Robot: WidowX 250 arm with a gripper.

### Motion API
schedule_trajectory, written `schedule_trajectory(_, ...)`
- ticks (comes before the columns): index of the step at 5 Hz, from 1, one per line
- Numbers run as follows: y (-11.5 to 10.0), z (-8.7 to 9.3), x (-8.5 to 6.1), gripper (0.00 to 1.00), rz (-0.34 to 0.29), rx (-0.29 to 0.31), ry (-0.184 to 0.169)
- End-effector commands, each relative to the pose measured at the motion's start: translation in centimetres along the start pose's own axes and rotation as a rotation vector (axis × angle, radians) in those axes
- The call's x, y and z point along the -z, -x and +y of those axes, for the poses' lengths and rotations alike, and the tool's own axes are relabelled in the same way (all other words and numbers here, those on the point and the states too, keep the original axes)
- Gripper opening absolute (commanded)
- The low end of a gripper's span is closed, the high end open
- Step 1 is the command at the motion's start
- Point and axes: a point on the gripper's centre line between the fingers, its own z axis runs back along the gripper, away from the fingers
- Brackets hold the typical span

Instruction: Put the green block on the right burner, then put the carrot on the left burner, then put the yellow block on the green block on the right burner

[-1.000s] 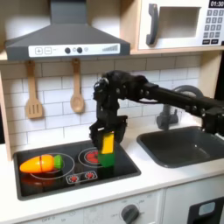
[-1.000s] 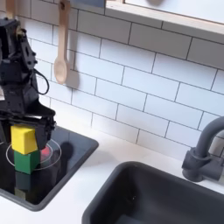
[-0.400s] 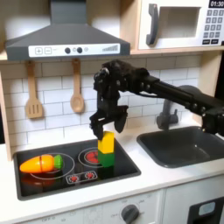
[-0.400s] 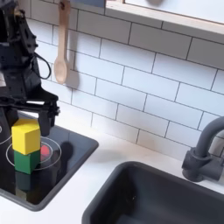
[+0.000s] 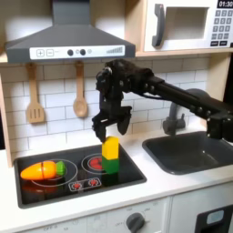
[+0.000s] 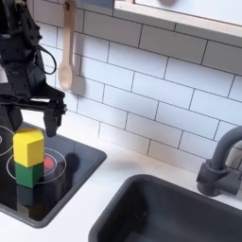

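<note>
White brick tile backs the toy kitchen, and from my seat I see the pale worktop (image 5: pixel 173 187) carrying a glossy black hob (image 5: pixel 55 187) beside a dark sink (image 5: pixel 196 153).

On the left burner (image 5: pixel 41 171) lies the carrot (image 5: pixel 43 169), its long axis running across the first exterior view: the orange tapered body ends at the first exterior view's left and the green leafy end points right, toward the other ring.

On the right burner (image 6: pixel 59 163) (red concentric rings, flat) stands the green block (image 6: pixel 27 173), a small smooth cube, with the yellow block (image 6: pixel 28 148) sitting squarely on top of it, edges roughly aligned, the stack upright in both exterior views.

My claw (image 6: pixel 30 112) hangs just above the stack, its black fingers (image 6: pixel 54 118) spread wide and holding nothing, clear of the yellow block's top face. Two wooden utensils (image 5: pixel 35 96) hang on the tile behind, smooth and pale, handles up.
</note>
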Motion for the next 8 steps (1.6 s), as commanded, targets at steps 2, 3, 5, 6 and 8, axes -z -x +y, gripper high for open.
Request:
schedule_trajectory(2, -1.6, 1.5, -0.7, 1.0, -0.022, -0.062, -0.007)
schedule_trajectory(3, -2.1, 2.4, -0.8, 1.0, -0.022, -0.094, -0.014)
schedule_trajectory(5, -2.8, 3.7, -0.6, 1.0, -0.016, -0.128, -0.032)
schedule_trajectory(6, -3.0, 4.5, 0.2, 1.0, -0.008, -0.14, -0.053)
schedule_trajectory(8, -2.7, 7.0, 1.4, 1.0, 0.01, -0.178, -0.09)
